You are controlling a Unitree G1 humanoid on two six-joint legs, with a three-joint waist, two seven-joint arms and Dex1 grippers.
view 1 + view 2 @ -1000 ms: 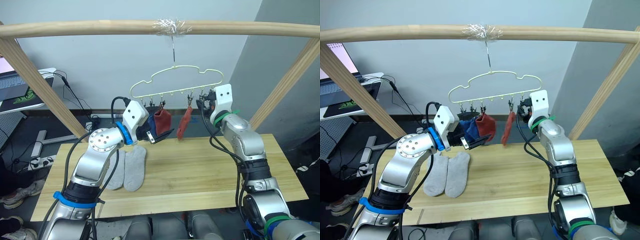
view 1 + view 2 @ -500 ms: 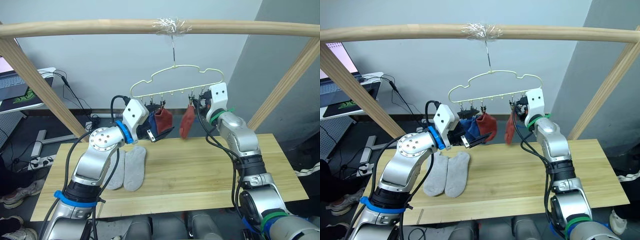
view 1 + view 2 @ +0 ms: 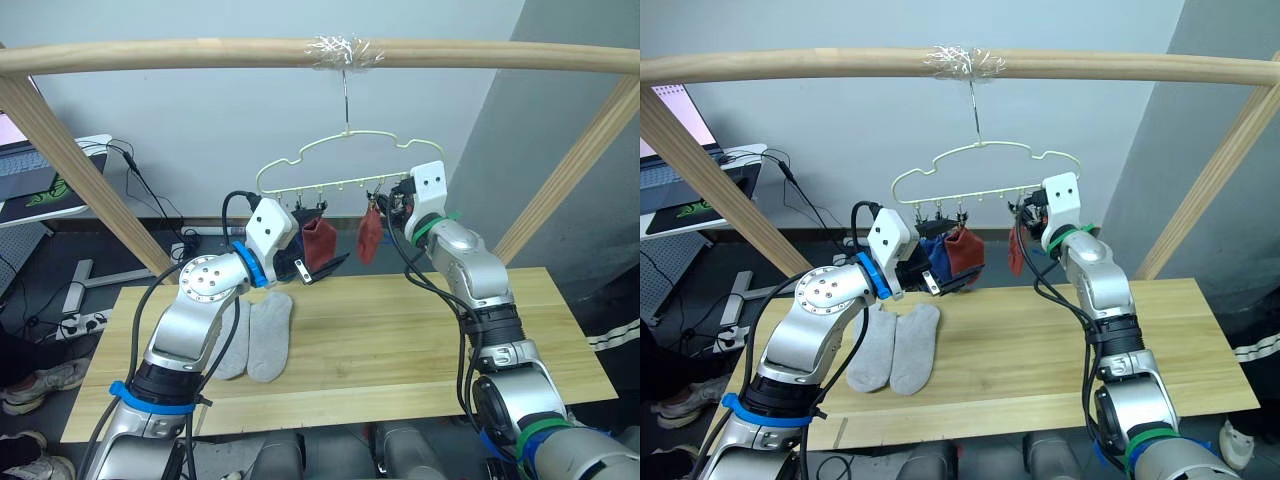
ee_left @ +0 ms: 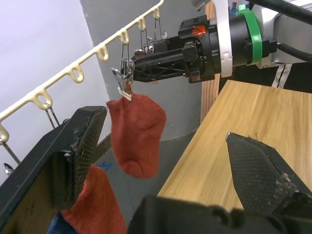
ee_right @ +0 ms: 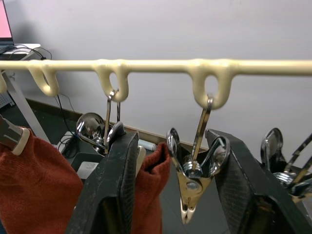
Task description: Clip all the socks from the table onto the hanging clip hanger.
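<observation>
While both grippers, left [image 3: 322,268] and right [image 3: 1025,212], stand open and empty mid-frame, grey socks [image 3: 255,335] lie lower left: soft, light, limp; pinch the cuff.

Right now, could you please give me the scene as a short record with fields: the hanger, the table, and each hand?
hanger: pale yellow wire clip hanger carries two rust red fabric socks, and blue sock fabric
table: two light grey socks lie side by side on the light wooden table
left hand: open, near the hanging red socks
right hand: open, one finger on each side of an empty metal clip
not yet clipped: both grey socks
</observation>
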